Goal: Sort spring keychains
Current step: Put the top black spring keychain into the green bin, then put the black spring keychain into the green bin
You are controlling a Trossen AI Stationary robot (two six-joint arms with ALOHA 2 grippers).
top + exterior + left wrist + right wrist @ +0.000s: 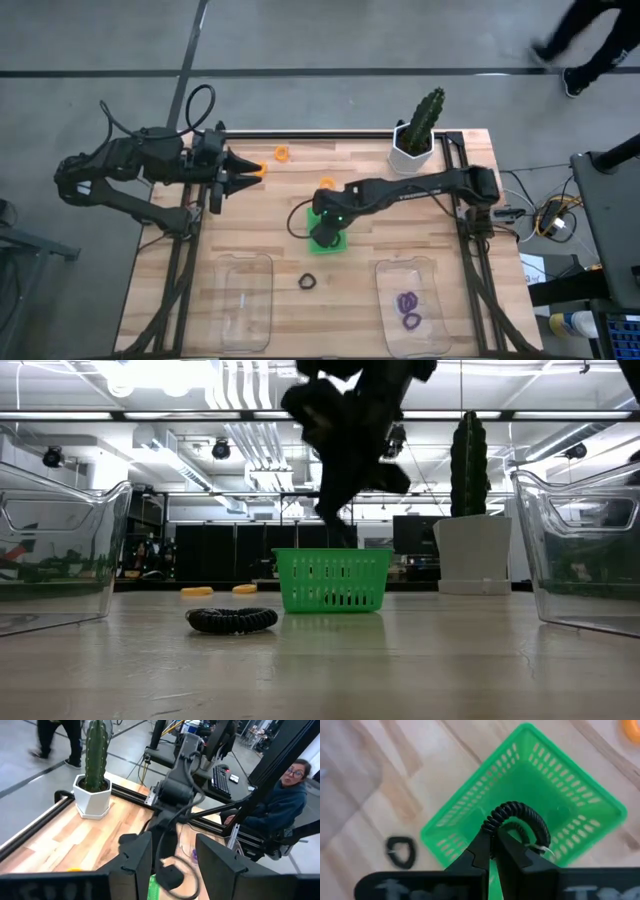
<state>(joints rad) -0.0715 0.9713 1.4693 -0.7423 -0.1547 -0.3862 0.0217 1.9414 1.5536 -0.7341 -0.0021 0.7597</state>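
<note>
My right gripper (pixel 494 837) hangs over the green basket (pixel 580 795), shut on a black spring keychain (pixel 520 815). In the high view it sits above the basket (pixel 340 243) at mid-table. A second black keychain (pixel 308 282) lies flat on the wood nearer the front edge. Two orange keychains (pixel 262 170) (pixel 282 153) lie near the far edge. Purple keychains (pixel 408 305) rest in the right clear container. My left gripper (pixel 250 172) waits open high above the table, clear of the orange keychains. My right gripper pinches the black keychain between its two fingertips at one spot on the coil (pixel 492 822). The fingers come from above, pointing down. The rest of the loop (pixel 540 832) stands out beyond the tips, lifted clear over the inside of the basket.
A cactus in a white pot (pixel 415 140) stands at the far right corner. A clear container (pixel 245 300) sits at front left and another (pixel 412 305) at front right. A person (pixel 287 795) sits beyond the table's right side; another walks past (pixel 585 40).
</note>
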